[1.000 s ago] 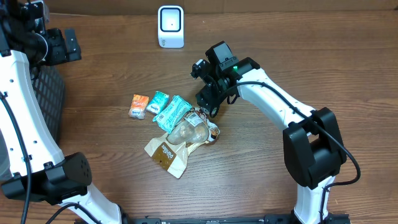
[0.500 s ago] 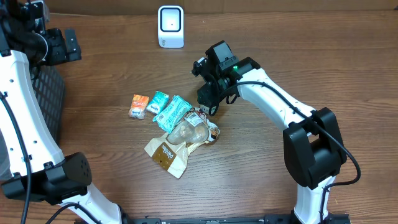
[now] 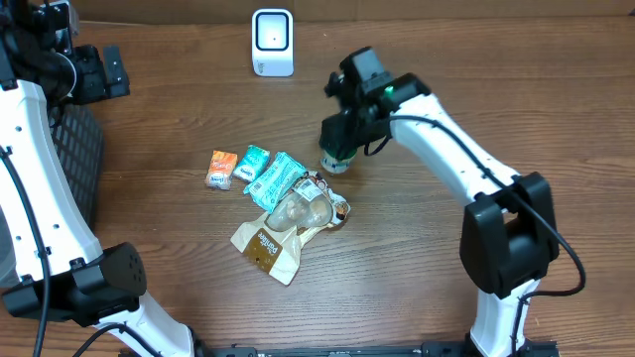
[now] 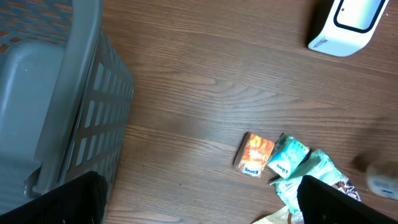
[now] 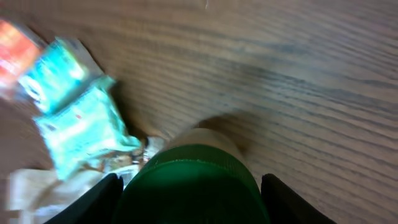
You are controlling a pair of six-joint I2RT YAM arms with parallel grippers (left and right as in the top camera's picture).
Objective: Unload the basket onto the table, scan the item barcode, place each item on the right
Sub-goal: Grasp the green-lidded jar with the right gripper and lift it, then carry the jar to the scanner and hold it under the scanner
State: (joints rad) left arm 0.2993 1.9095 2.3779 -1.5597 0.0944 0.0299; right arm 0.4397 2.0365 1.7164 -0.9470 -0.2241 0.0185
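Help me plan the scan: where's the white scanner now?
Overhead, the scanner stands near the table's far edge, beyond the snack packets, up-left of the green-capped bottle in the right end effector.

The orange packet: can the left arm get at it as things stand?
Probably yes. The orange packet lies uncovered at the left end of the pile, the left gripper is open near the basket, and the right gripper, shut on a green-capped container, is off to the right.
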